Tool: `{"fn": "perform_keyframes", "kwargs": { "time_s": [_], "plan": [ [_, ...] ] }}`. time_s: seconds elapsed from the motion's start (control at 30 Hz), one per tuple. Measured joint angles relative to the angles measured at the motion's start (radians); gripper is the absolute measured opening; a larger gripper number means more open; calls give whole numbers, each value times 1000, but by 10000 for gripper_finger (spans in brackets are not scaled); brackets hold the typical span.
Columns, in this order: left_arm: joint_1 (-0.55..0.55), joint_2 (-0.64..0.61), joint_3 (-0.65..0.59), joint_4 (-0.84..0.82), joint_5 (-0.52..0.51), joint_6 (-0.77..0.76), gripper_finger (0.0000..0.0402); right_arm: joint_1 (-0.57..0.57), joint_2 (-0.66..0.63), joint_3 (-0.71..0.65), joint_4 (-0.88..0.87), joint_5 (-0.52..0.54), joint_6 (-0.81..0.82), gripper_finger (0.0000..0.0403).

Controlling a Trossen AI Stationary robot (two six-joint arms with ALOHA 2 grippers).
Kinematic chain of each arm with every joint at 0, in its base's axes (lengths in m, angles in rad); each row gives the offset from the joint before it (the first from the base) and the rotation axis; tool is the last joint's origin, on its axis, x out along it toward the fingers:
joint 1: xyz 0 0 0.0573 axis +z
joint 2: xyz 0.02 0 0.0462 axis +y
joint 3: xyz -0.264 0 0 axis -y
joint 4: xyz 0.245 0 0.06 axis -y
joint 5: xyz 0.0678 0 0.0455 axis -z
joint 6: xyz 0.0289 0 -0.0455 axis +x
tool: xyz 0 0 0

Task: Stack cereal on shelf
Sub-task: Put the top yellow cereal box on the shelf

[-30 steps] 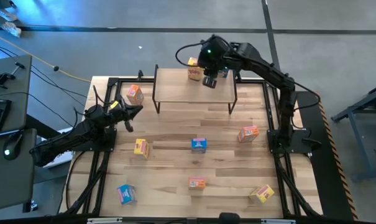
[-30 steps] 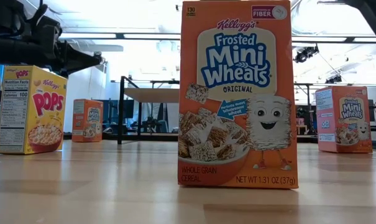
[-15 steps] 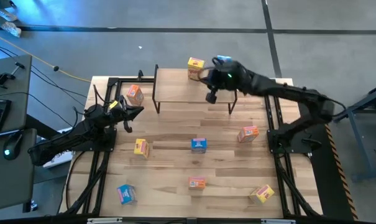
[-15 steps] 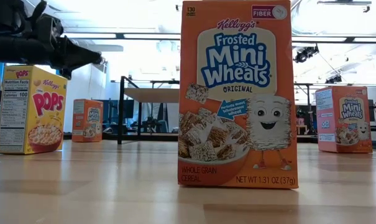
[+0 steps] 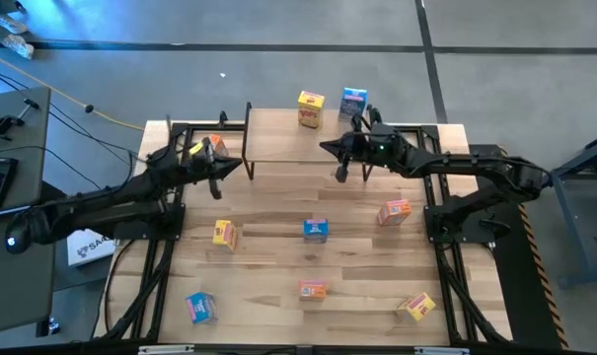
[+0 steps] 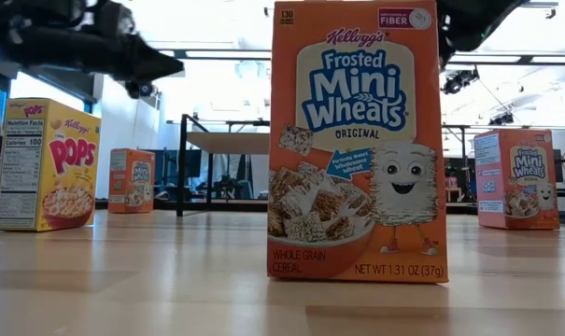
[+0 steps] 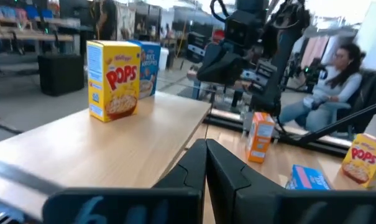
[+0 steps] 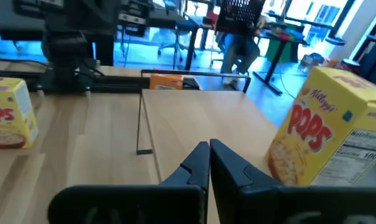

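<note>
Light-wood shelf [image 5: 298,138] carries a yellow box [image 5: 311,108] and a blue box [image 5: 353,102] at its far edge; the remaining top is bare. Right gripper [image 5: 341,174], fingers together, hangs at the near right edge. Left gripper [image 5: 216,188], fingers together, sits beside the left legs.

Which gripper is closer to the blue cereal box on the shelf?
Right. The right gripper is just in front of the blue box; the left gripper is off the shelf's other end.
</note>
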Motion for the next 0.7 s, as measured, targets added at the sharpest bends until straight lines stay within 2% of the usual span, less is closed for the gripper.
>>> {"fn": "perform_keyframes", "kwargs": {
  "time_s": [0.17,0.4,0.7],
  "plan": [
    [0,211,145,2,-2,61,1,-11,0,-81,158,-53,19,0],
    [16,448,347,-62,-3,125,1,-11,0,-93,191,-53,23,0],
    [82,641,503,-136,-5,148,1,-11,0,-93,191,-43,16,0]
  ]
}}
